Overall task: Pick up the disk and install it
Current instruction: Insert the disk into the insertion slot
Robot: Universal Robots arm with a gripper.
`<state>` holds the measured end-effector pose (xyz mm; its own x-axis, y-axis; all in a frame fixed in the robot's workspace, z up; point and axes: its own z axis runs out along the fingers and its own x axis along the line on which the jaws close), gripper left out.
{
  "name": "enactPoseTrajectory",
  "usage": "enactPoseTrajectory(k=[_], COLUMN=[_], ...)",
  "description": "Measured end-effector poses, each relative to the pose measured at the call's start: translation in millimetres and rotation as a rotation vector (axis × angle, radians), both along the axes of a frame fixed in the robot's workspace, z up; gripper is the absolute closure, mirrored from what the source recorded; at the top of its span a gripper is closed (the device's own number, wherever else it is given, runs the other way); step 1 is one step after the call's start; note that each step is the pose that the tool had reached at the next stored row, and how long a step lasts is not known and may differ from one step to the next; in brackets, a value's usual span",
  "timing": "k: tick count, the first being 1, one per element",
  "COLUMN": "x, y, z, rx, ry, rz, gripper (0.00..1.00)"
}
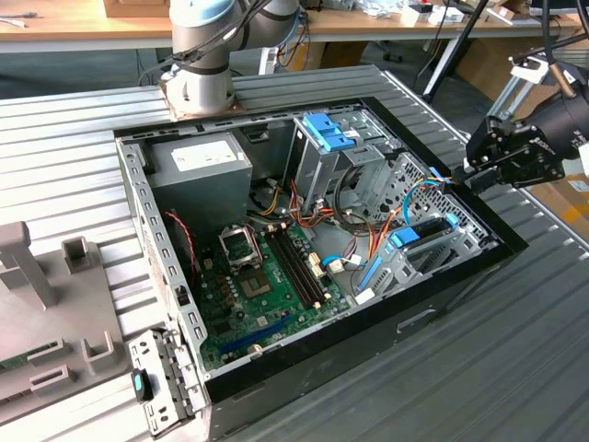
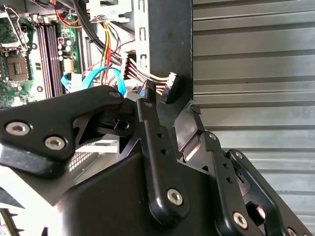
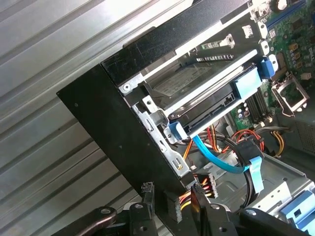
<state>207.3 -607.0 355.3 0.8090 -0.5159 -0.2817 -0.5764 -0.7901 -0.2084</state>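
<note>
We find the gripper (image 2: 170,105) partly closed at the case (image 3: 98,113) edge; near the bayed disk (image 3: 204,109), avoid the cables (image 3: 216,160).

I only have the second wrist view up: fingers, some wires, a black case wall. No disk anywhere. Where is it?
Observer: In the first wrist view the disk sits inside the drive cage, just within that black wall.
Operator: Are its blue rails on it?
Observer: Yes, a blue rail tab shows at the disk's end nearer the motherboard.
Operator: And where does the gripper hang?
Observer: In the exterior view the gripper hangs over the edge of the case at the exterior view's right, beside that cage.
</note>
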Motion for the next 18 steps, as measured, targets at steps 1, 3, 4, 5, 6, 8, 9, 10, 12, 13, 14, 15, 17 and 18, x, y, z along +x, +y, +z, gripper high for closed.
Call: enactPoseTrajectory(k=[1,3,4,5,6,8,9,10,12,13,14,15,17,18], x=[0.0,-0.1,-0.1,-0.1,-0.1,-0.1,-0.1,-0.1,-0.2,-0.2,-0.2,-0.2,-0.4,-0.6], y=[0.0,0.0,0.0,0.0,0.0,0.0,0.0,0.0,0.0,0.0,0.0,0.0,0.0,0.1], z=[-0.1,-0.1,0.0,-0.1,-0.1,0.0,0.0,-0.1,-0.1,-0.1,-0.1,-0.1,-0.1,0.0], rx=[0.0001,0.0001,0.0000,0.0000,0.0001,0.0001,0.0001,0.0001,0.0001,0.0001,0.0001,0.0001,0.0001,0.0001], ry=[0.0000,0.0000,0.0000,0.0000,0.0000,0.0000,0.0000,0.0000,0.0000,0.0000,0.0001,0.0000,0.0000,0.0000], rz=[0.000,0.000,0.000,0.000,0.000,0.001,0.001,0.001,0.001,0.001,0.001,0.001,0.001,0.001], gripper=[0.57,0.57,0.57,0.65,0.65,0.73,0.73,0.73,0.73,0.73,0.73,0.73,0.73,0.73])
